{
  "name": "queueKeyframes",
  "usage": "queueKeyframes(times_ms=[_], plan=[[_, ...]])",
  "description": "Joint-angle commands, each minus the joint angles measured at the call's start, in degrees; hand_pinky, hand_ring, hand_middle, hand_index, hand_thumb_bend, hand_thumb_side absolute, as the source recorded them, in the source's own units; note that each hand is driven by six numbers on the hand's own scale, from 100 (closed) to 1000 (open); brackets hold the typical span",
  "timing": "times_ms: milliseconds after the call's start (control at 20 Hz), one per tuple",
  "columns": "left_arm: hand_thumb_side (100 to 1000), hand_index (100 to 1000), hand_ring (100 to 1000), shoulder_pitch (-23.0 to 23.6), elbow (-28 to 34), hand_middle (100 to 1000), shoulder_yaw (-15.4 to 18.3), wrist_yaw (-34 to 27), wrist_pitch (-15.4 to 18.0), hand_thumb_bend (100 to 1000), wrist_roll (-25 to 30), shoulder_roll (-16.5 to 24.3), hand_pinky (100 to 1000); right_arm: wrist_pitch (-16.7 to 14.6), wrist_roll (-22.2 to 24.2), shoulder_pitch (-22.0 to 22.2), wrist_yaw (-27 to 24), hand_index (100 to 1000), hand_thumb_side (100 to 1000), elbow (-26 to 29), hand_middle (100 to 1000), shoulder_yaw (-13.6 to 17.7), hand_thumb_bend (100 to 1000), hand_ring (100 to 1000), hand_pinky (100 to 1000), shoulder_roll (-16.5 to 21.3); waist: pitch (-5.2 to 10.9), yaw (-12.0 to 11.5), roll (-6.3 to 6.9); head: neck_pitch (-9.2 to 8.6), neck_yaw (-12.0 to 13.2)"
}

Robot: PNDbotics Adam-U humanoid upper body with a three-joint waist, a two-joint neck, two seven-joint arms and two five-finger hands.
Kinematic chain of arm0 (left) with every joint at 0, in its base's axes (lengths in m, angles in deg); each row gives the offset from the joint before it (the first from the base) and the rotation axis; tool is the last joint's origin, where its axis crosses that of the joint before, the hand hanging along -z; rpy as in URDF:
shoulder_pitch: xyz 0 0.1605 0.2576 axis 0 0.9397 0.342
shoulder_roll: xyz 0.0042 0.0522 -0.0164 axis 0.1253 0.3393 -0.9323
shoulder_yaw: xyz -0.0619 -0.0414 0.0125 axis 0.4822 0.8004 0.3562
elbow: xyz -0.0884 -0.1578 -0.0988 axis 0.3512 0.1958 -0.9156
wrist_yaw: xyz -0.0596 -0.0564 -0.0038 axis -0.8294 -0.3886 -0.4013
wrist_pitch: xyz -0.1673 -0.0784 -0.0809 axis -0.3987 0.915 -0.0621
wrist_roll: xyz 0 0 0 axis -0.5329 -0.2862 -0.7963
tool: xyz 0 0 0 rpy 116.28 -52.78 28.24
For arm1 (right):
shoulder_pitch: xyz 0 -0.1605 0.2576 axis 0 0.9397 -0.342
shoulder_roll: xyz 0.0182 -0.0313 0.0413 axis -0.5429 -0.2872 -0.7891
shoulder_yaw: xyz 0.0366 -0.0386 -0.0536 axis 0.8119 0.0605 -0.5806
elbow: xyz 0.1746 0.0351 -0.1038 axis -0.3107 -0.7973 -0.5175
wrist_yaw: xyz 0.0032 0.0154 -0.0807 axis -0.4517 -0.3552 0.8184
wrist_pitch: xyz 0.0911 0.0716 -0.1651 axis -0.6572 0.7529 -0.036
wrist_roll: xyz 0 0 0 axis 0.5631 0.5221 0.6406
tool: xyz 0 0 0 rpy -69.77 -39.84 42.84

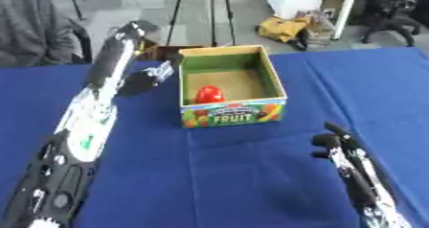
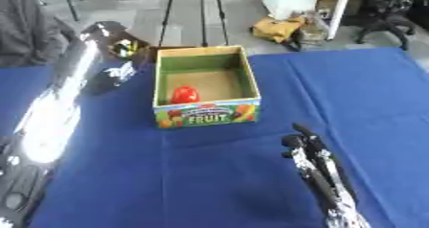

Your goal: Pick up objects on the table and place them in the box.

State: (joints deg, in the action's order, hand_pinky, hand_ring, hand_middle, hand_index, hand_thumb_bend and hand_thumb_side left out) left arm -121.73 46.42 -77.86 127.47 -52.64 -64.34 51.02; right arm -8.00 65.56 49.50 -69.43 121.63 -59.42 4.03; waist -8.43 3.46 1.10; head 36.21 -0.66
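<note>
You have the box on the counter, just above frame centre, with one object inside, near its front left. Your left robot hand sits just left of the box; your right robot hand lies lower right, well apart.

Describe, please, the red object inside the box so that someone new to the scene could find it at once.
Start at the blue table and find the open cardboard box with FRUIT printed on its front. Look inside, at the near left corner of its tan floor: the red object lies there, rounded and glossy. It is the only thing in the box and the only bright red item on the table.
</note>
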Motion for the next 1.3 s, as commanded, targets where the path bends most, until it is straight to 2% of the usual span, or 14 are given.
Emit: queueKeyframes(times_ms=[50,150,200,350,400,500,750,800,1300], plan=[[909,864,806,2.6,6.2,828,-0.9,-3.4,-0.7,557,-0.7,1.3,678,-0.1,-0.1,-0.6,-0.2,917,662,0.6,681,0.2,116,769,683,0.1,0.93,-0.4,-0.11,0.39,0.0],[923,864,798,5.8,9.5,822,-1.1,-5.9,-1.7,555,-0.3,1.6,669,-0.1,-0.1,-0.6,-0.3,918,661,0.7,681,0.2,115,769,683,0.1,0.98,-0.7,-0.06,0.76,0.1],[925,862,793,7.6,11.7,818,-1.0,-11.4,-2.6,555,0.1,2.2,664,-0.1,-0.2,-0.6,-0.3,918,662,0.7,681,0.3,115,769,683,0.1,0.97,-0.8,-0.02,0.86,0.1],[943,858,785,10.9,16.6,812,-0.3,-33.0,-5.1,561,1.9,4.9,653,-0.1,-0.2,-0.6,-0.3,918,662,0.8,681,0.2,116,769,683,0.2,0.92,-1.2,-0.01,1.30,0.1],[951,859,785,11.7,17.5,812,0.1,-37.5,-5.6,564,2.4,5.4,653,-0.1,-0.1,-0.6,-0.3,918,662,0.8,681,0.2,116,769,683,0.2,0.93,-1.3,-0.01,1.36,0.2],[962,859,781,13.4,18.5,810,0.6,-42.3,-5.8,568,3.1,5.6,650,-0.1,-0.2,-0.7,-0.4,918,662,0.9,681,0.3,116,768,683,0.2,0.89,-1.4,-0.02,1.29,0.3],[962,859,781,14.4,19.2,810,1.1,-45.0,-5.9,568,3.7,5.7,650,-0.1,-0.4,-0.8,-0.5,918,662,1.1,681,0.4,116,768,683,0.1,0.85,-1.3,-0.05,1.25,0.1],[1000,858,773,14.6,19.0,802,1.0,-45.3,-6.0,580,3.9,5.4,644,-0.1,-0.4,-0.8,-0.5,918,663,1.1,681,0.4,119,768,683,0.1,0.74,-1.3,-0.10,1.06,0.2],[1000,859,772,17.2,18.7,799,0.2,-49.3,-5.6,584,6.2,4.5,643,-0.1,0.1,-1.0,-0.7,918,665,1.3,681,0.1,123,769,684,0.3,0.45,-1.6,-0.17,0.98,0.4]])
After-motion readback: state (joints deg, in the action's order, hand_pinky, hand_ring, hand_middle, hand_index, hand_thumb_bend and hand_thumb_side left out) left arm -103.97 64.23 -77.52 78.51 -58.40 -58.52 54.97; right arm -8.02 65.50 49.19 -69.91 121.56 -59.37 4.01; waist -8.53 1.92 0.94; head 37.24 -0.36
